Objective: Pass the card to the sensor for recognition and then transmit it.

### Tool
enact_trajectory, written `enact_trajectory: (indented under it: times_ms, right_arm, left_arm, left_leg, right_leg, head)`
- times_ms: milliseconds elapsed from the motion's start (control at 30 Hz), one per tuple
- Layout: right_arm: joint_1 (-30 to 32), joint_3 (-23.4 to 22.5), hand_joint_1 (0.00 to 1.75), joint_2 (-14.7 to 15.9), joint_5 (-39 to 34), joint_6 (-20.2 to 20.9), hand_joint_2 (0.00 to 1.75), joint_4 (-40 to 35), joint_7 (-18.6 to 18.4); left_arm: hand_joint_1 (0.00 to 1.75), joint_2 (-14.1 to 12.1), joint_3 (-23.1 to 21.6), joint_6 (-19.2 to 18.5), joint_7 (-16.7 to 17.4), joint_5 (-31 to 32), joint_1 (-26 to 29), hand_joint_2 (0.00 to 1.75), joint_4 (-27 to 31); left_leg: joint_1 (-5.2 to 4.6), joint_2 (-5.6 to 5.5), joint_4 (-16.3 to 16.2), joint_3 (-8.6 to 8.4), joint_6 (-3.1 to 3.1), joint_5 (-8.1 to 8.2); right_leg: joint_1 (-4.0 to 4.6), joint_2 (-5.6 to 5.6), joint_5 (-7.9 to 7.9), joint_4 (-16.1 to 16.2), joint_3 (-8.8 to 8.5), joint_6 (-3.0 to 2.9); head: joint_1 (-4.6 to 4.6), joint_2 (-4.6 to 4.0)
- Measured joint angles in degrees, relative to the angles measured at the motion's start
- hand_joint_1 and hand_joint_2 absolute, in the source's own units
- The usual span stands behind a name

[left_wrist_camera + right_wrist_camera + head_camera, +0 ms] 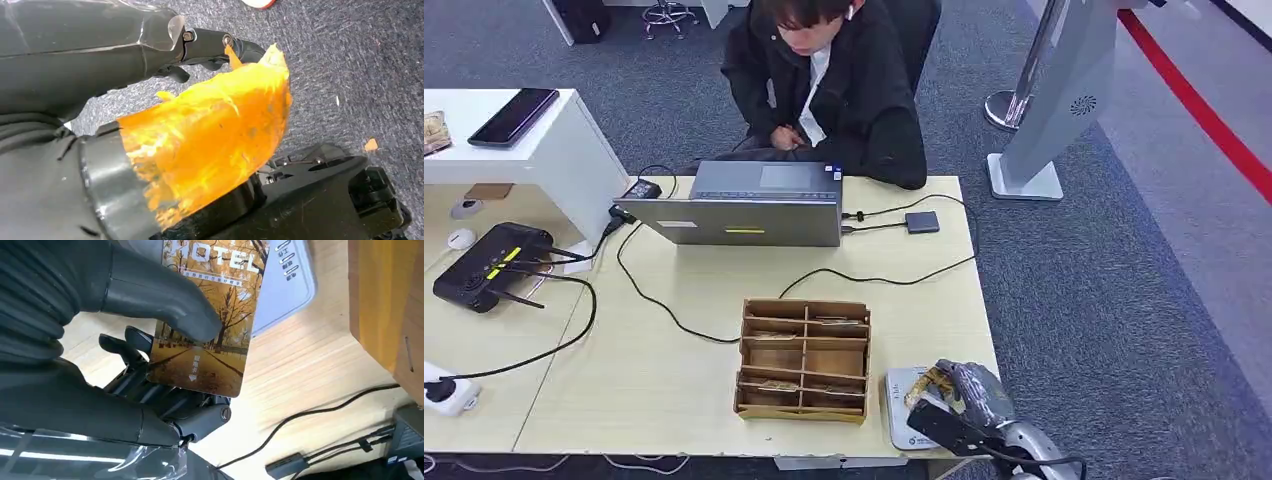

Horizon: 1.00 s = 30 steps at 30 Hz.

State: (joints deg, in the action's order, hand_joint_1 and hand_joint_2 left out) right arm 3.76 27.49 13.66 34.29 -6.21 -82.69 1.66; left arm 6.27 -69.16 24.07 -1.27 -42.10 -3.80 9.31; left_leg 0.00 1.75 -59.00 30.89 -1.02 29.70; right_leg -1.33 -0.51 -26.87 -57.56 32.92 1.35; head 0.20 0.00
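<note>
Gripped between the thick grey thumb and the darker fingers of the right hand (pixel 125 355), a glossy hotel key card printed with golden autumn trees (pixel 210 325) sits closest to the right wrist camera. Its upper part overlaps the pale grey, rounded card sensor pad (pixel 292 280) lying on the light wooden bench (pixel 300 385), so the card looks to be at or just over the sensor; whether it actually touches the pad cannot be told.

From the head view, the right hand (pixel 969 395) hangs over that same sensor pad (pixel 902 410) at the near right corner of the bench. Just beside the pad stands a brown cardboard organiser box with small compartments (pixel 804 358), several of which hold cards.

Hanging over the grey carpet, the left hand (pixel 210 50) shows behind an orange-smeared cover; its fingers are too hidden to say how they lie.

Farther off are a silver laptop (pixel 744 205), black cables (pixel 674 315), and a seated person in a dark jacket (pixel 834 80).

By my judgement, the pick-up is done and recognition is under way. Handing the card on remains, probably to the person across the bench.
</note>
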Motion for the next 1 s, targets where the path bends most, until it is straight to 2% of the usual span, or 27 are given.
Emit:
enact_trajectory:
  times_ms: [1000]
  right_arm:
    - [-0.64,0.57,1.75,-0.85,2.03,-0.17,1.75,0.85,-0.90]
  left_arm:
    - [0.00,0.02,-0.85,-0.42,0.35,0.17,-0.07,0.00,0.00]
  left_leg:
    - [0.00,0.00,0.00,-0.04,0.00,0.00]
  right_leg:
    - [0.00,0.00,0.00,0.00,-0.04,0.00]
  head:
    - [0.00,0.00]
